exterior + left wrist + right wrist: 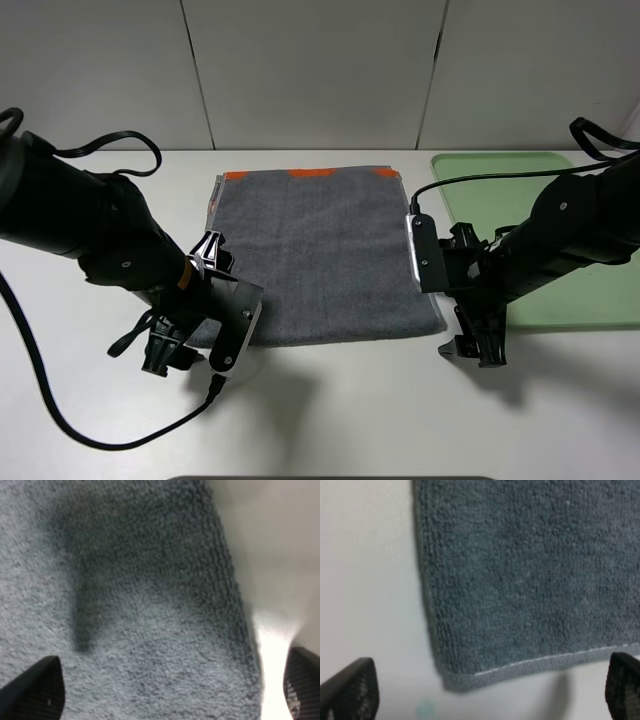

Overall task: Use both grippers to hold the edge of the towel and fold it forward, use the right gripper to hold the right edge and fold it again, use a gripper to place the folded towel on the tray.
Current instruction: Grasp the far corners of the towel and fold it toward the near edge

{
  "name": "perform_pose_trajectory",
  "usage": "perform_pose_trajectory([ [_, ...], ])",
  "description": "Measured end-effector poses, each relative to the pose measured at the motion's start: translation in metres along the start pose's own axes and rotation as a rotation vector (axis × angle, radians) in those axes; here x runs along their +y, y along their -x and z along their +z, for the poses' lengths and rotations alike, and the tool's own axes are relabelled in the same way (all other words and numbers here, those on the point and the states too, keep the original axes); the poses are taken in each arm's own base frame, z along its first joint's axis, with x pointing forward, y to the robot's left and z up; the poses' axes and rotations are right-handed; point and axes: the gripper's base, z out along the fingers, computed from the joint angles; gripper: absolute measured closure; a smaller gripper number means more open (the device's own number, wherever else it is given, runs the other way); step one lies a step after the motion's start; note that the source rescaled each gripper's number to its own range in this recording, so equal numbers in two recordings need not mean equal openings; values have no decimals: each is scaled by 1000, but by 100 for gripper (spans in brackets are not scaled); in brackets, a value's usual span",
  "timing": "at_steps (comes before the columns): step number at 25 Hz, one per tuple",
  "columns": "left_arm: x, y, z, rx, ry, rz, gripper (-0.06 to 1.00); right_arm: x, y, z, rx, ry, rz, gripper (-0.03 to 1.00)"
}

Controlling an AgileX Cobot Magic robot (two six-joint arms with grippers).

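The dark grey towel (pixel 320 255) lies flat on the white table, its orange band along the far edge. My left gripper (pixel 185 345) hovers over the towel's near-left corner, jaws open; the left wrist view shows the terry cloth (pixel 140 605) between the spread fingertips (pixel 37 690). My right gripper (pixel 465 338) is at the near-right corner, open; the right wrist view shows that corner (pixel 520 580) between the fingertips (pixel 352 687). Neither gripper holds anything. The pale green tray (pixel 490 175) lies to the towel's right, partly hidden by the right arm.
The white table (pixel 330 420) has bare surface in front of the towel. A white wall stands behind the table. Black cables trail from both arms, one looping over the near-left table (pixel 60 420).
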Motion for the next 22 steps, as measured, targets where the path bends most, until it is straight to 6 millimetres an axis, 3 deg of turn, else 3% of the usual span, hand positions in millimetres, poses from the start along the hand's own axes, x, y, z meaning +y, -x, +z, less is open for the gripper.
perform_pose_trajectory([
  [5, -1, -1, 0, 9, -10, -20, 14, 0, 0, 0, 0, 0, 1, 5],
  [12, -1, -1, 0, 12, -13, -21, 15, 0, 0, 1, 1, 0, 2, 9],
  [18, -3, -2, 1, 28, -32, -26, 31, 1, -1, 4, 7, 5, 4, 9],
  [22, -4, -3, 1, 31, -36, -26, 35, 1, -1, 9, 12, 18, 9, 9],
])
